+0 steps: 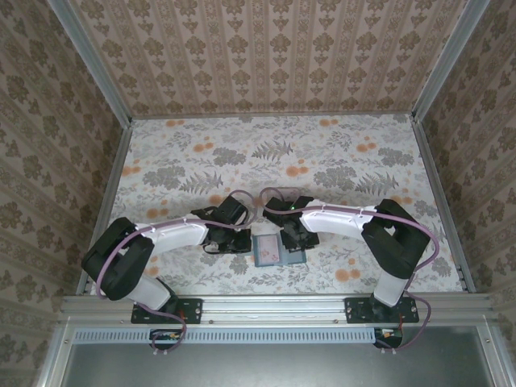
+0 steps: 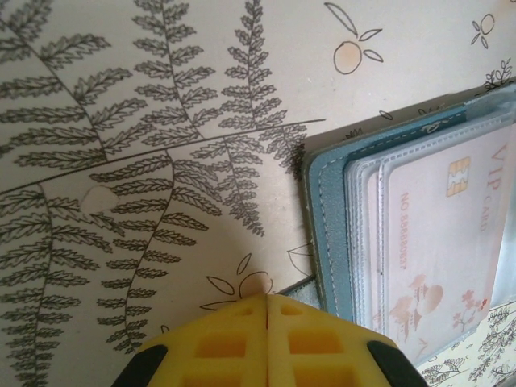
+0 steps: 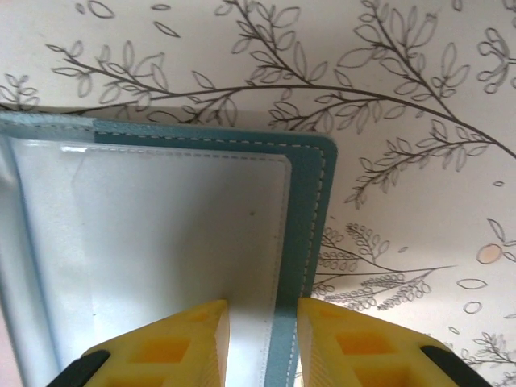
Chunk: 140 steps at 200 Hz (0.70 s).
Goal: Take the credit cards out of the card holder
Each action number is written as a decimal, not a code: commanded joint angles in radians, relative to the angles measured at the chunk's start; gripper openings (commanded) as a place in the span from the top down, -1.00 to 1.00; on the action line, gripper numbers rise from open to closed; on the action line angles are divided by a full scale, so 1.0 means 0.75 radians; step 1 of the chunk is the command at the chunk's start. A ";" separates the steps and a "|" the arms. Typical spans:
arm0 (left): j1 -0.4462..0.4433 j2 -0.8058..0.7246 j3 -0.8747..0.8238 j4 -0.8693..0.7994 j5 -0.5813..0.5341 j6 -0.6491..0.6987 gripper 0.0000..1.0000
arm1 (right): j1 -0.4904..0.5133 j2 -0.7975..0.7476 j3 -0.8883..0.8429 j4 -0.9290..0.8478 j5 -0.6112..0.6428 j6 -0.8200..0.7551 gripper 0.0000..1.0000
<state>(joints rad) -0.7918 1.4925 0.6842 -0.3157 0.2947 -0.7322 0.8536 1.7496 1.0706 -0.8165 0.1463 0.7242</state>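
Open card holder (image 1: 271,253) lies flat near the front of the table (image 1: 201,161), between both grippers.
Left wrist view: left gripper (image 2: 267,339) pressed together, holding nothing, just beside the holder's teal border; pinkish VIP card (image 2: 447,234) in a clear sleeve, cut off at the frame edge. Right wrist view: right gripper (image 3: 264,343) fingers apart over the other panel's stitched edge, contact unclear. From the top view the card is a blur.

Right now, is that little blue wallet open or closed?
Open: the card holder lies spread flat, pockets up, a pale card inside one.
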 commanded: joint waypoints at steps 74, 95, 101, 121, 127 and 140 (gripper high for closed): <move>-0.034 -0.052 0.129 -0.097 -0.044 -0.022 0.87 | -0.024 -0.158 0.002 -0.013 -0.135 -0.029 0.53; -0.048 -0.040 0.132 -0.036 -0.009 -0.049 0.87 | -0.039 -0.183 -0.027 0.106 -0.269 -0.015 0.57; -0.047 -0.029 0.134 -0.016 0.006 -0.059 0.88 | -0.042 -0.185 -0.034 0.137 -0.301 -0.008 0.58; -0.060 0.004 0.144 0.025 0.032 -0.071 0.89 | -0.049 -0.175 -0.052 0.232 -0.400 0.015 0.61; -0.065 0.014 0.147 0.036 0.036 -0.076 0.90 | -0.051 -0.172 -0.054 0.255 -0.424 0.021 0.62; -0.077 0.041 0.151 0.059 0.045 -0.084 0.91 | -0.056 -0.161 -0.066 0.300 -0.463 0.033 0.64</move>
<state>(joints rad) -0.8310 1.4876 0.7677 -0.3161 0.2970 -0.7670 0.8204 1.6295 1.0420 -0.6853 -0.0864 0.7174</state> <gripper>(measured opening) 0.055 0.188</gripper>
